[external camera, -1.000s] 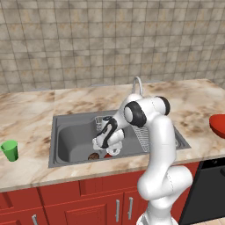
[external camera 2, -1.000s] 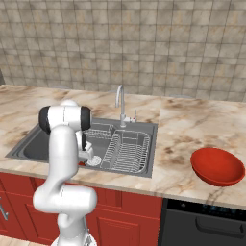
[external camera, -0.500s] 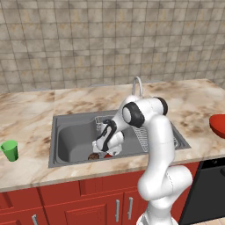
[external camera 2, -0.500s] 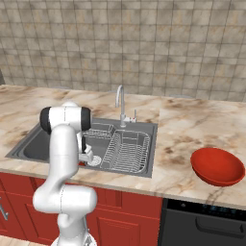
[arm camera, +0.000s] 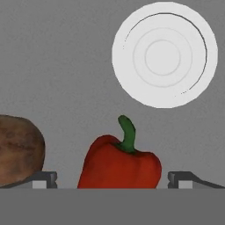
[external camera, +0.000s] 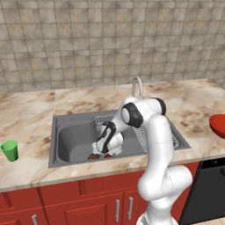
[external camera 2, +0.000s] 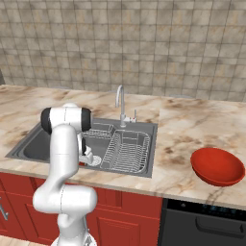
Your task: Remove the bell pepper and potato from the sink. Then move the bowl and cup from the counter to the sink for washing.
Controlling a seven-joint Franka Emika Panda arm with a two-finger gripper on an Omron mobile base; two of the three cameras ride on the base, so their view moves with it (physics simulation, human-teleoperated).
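Note:
In the hand view the red bell pepper (arm camera: 118, 165) with a green stem lies on the sink floor (arm camera: 66, 66), right between my fingertips (arm camera: 44, 179). My gripper (arm camera: 114, 180) is open around it, touching nothing that I can see. The brown potato (arm camera: 17, 149) lies just left of the pepper, outside the left finger. From the left base view my gripper (external camera: 103, 150) hangs low in the sink (external camera: 72, 132), over the potato (external camera: 92, 156) and pepper (external camera: 108, 155). The green cup (external camera: 9, 150) stands on the counter far left. The red bowl (external camera 2: 217, 166) sits on the counter to the right.
The round drain (arm camera: 165, 55) lies beyond the pepper. A wire dish rack (external camera 2: 126, 151) fills the sink's right half, and the chrome faucet (external camera: 137, 85) rises behind it. My arm (external camera 2: 65, 139) leans over the front rim of the sink.
The hand has sunk a little lower toward the sink floor. The jaws have stayed wide open.

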